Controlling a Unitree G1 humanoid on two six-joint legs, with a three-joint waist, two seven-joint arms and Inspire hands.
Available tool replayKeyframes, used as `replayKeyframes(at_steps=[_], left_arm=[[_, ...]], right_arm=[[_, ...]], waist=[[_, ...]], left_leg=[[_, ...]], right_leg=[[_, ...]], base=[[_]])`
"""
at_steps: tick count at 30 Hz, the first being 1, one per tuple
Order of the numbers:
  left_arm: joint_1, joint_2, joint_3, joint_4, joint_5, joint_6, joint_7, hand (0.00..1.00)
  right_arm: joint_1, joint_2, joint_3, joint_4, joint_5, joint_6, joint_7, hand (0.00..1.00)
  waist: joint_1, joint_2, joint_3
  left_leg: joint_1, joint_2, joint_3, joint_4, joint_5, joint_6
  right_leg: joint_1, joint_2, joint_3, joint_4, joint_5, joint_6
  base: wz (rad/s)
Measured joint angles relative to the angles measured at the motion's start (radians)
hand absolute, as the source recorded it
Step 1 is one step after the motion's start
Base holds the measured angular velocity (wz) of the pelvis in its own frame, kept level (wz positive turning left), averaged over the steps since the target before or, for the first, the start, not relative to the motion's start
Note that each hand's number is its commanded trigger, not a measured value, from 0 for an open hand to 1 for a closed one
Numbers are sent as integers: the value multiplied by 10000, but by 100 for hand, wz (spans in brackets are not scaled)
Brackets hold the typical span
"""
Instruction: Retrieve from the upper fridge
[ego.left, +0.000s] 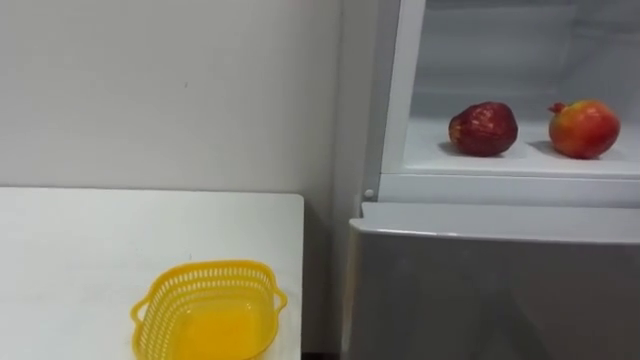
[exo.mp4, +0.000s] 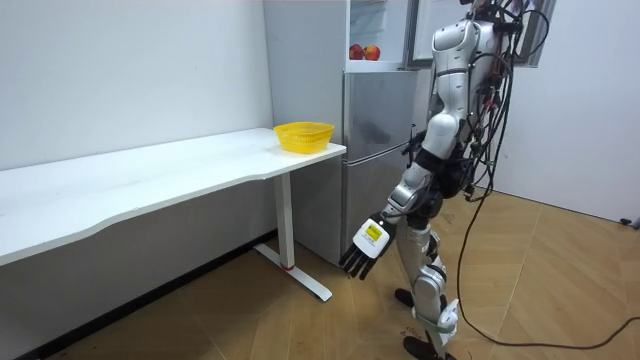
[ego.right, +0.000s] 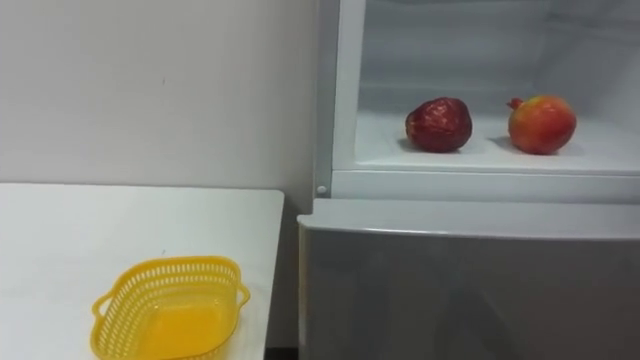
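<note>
The upper fridge (ego.left: 520, 190) compartment stands open. On its white shelf (ego.left: 520, 160) lie two fruits, apart from each other: a dark red fruit (ego.left: 483, 128) to the left and a red-yellow fruit (ego.left: 584, 128) to the right, the latter with a small stem end pointing to the left. Both rest directly on the shelf, near its front edge. The lower door (ego.left: 480, 290) is closed.

To the left of the fridge, a white tabletop (ego.left: 100, 230) runs along the wall (ego.left: 160, 90). A yellow basket (ego.left: 200, 268) of perforated plastic sits at the tabletop end nearest the fridge, upright, with nothing in it.

The eye views give the close detail of the shelf, the fruits and the basket. The room view gives the robot's stance: it stands upright on the wooden floor (exo.mp4: 250, 310) in front of the fridge, just past the tabletop end, head level with the open compartment. In that view the left hand (exo.mp4: 366, 242) hangs low beside the leg, well below the shelf and well apart from both fruits. Its fingers (exo.mp4: 350, 266) are straight, pointing down, and hold nothing
</note>
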Motion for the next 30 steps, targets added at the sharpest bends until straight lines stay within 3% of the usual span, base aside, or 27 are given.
replayKeyframes(at_steps=[6, 13, 18, 23, 27, 30], left_arm=[[268, -12, 29, 17, 497, -17, -2, 0], [429, -8, 210, 26, 1224, -38, -182, 0], [386, -18, 366, 32, 1755, -163, -369, 0], [252, -2, 366, 196, 1958, -249, -466, 0], [267, 18, 379, 210, 2070, -258, -487, 0], [264, 18, 424, 212, 2183, -268, -619, 0]], right_arm=[[116, 8, -164, -3158, -135, -381, -1289, 0], [157, 12, -340, -5051, -1060, -540, -2451, 0], [160, -92, -380, -6418, -1435, -575, -2806, 0], [-7, -376, -379, -7384, -1613, -1397, -3138, 0], [-272, -535, -398, -7933, -1952, -1729, -3287, 0], [-452, -687, -403, -7956, -2060, -1757, -3230, 0]], waist=[[-10, 76, -52], [12, 172, -134], [56, 29, -80], [112, -37, -113], [248, -70, -101], [357, -93, -111]], left_leg=[[-83, 73, 37, 1, -7, -6], [-206, 108, 35, 164, -1, -14], [-206, 120, 45, 173, 3, -20], [-183, 110, 46, 172, 3, -20], [-200, 131, 41, 150, 4, -22], [-211, 132, 37, 144, 7, -28]], right_leg=[[16, 75, -60, -272, 96, 7], [20, 66, -133, -346, 85, -14], [5, 89, -109, -308, 66, -44], [31, 82, -94, -300, 76, -36], [68, 95, -111, -426, 155, -37], [83, 91, -118, -475, 210, -30]], base=[[-3], [0], [0], [1], [0], [1]])
